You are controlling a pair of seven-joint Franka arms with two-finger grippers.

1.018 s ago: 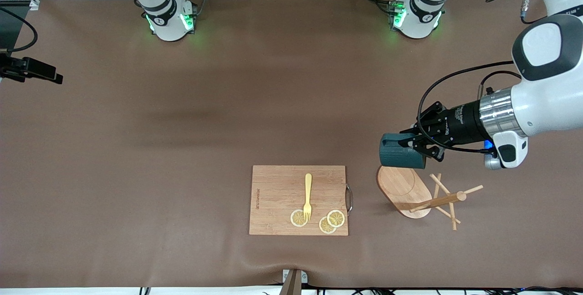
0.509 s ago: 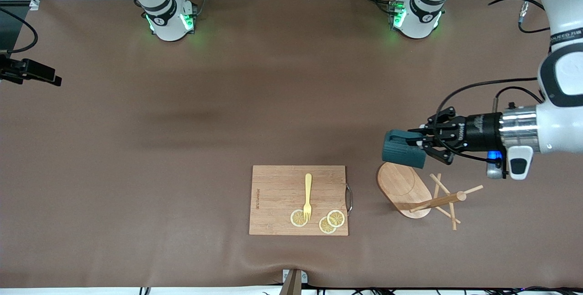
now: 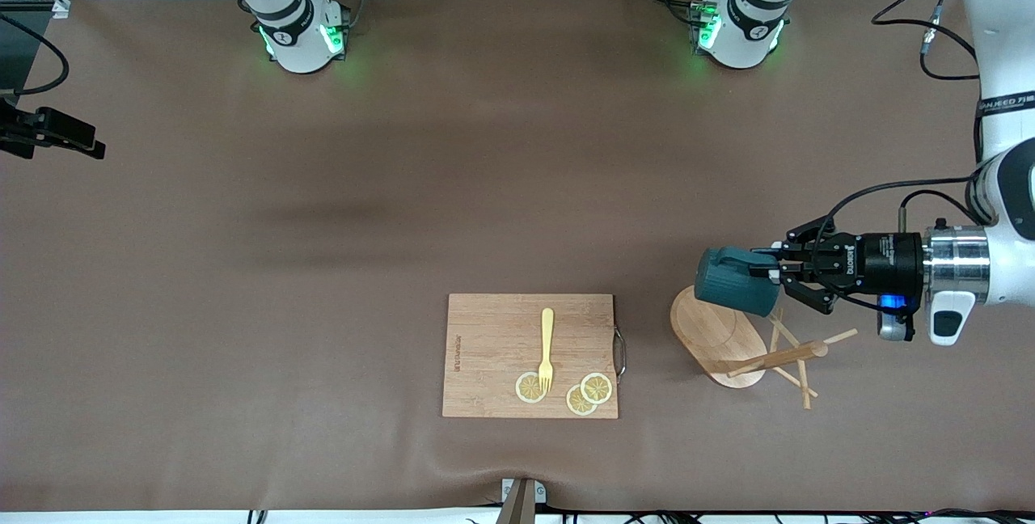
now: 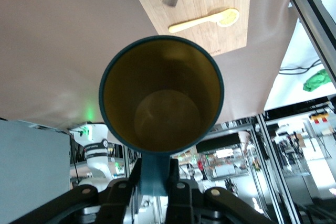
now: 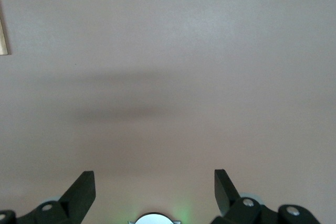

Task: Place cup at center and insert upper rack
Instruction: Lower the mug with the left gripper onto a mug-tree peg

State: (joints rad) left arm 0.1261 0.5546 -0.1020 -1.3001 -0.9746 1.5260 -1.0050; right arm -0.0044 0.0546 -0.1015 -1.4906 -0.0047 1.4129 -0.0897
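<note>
The dark teal cup [image 3: 732, 280] hangs on its side in the air over the oval base of the upper rack [image 3: 716, 335]. My left gripper [image 3: 772, 273] is shut on the cup's handle. In the left wrist view the cup [image 4: 161, 95] shows its yellowish inside, and its handle is pinched in the left gripper [image 4: 155, 169]. The wooden rack lies tipped on the table, its post and peg arms [image 3: 788, 356] pointing toward the left arm's end. My right gripper [image 5: 155, 182] is open over bare brown table, with nothing between its fingers.
A wooden cutting board [image 3: 530, 354] lies beside the rack, toward the table's middle. It carries a yellow fork [image 3: 547, 346] and lemon slices [image 3: 588, 393]. My black right gripper [image 3: 48, 136] juts in at the right arm's end.
My left gripper has carried the cup a little toward the left arm's end, and it now hangs partly over the rack's base. The rack, the board and the right gripper are unchanged.
</note>
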